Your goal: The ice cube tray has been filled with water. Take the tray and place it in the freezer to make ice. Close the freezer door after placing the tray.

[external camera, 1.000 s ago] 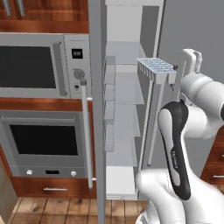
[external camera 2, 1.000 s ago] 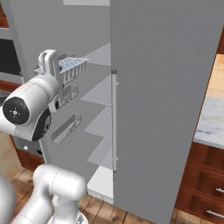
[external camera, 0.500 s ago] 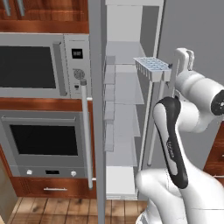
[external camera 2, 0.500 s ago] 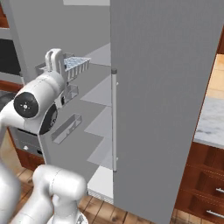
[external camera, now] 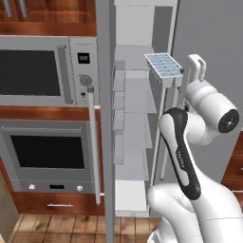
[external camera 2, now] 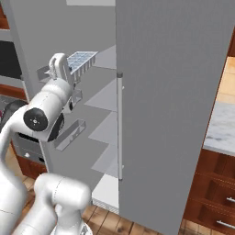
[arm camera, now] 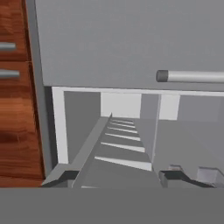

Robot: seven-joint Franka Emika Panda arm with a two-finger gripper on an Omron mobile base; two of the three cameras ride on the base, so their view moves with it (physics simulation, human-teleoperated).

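Midway through the job: the end effector (external camera: 176, 81) grips the ice cube tray (external camera: 163, 65), held level at the mouth of the open freezer (external camera: 135, 118), upper centre of the left base view. Setting it on a shelf and closing the freezer door (external camera: 105, 114) remain.

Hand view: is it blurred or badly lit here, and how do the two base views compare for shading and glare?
Hand view: soft, low detail, flat even light, the freezer shelves shaded grey, no glare. Left base view: sharper, the ice cube tray and its pale blue water read clearly, interior softly shaded. Right base view: the wide grey door is evenly lit with no highlights or hard shadows.
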